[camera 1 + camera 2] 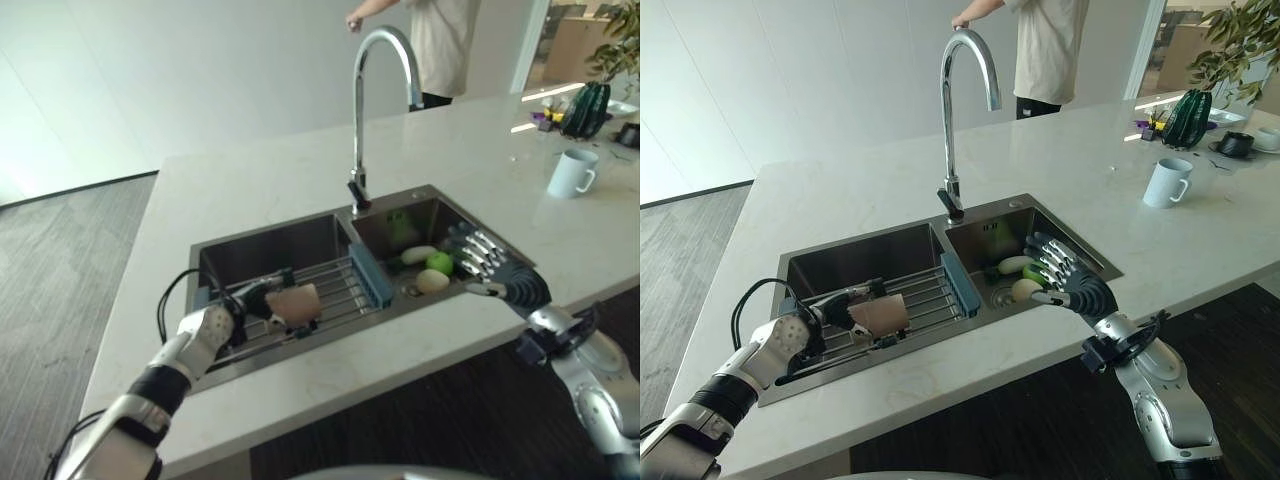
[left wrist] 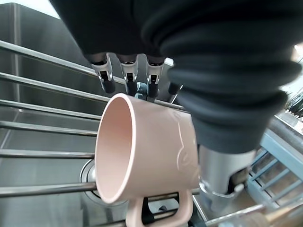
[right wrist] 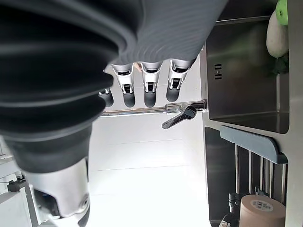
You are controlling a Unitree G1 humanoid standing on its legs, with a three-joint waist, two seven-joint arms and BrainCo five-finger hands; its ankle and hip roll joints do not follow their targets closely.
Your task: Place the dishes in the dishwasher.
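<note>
Left hand: open beside pink mug, mug on its side, lying on wire rack spanning left basin of sink. Right hand: fingers straight and spread, holding nothing, hovering over right basin beside produce: green apple, pale round item, pale long vegetable. Tap: behind sink, centre. White mug: upright on bench, well apart from sink. Person: standing beyond bench.
</note>
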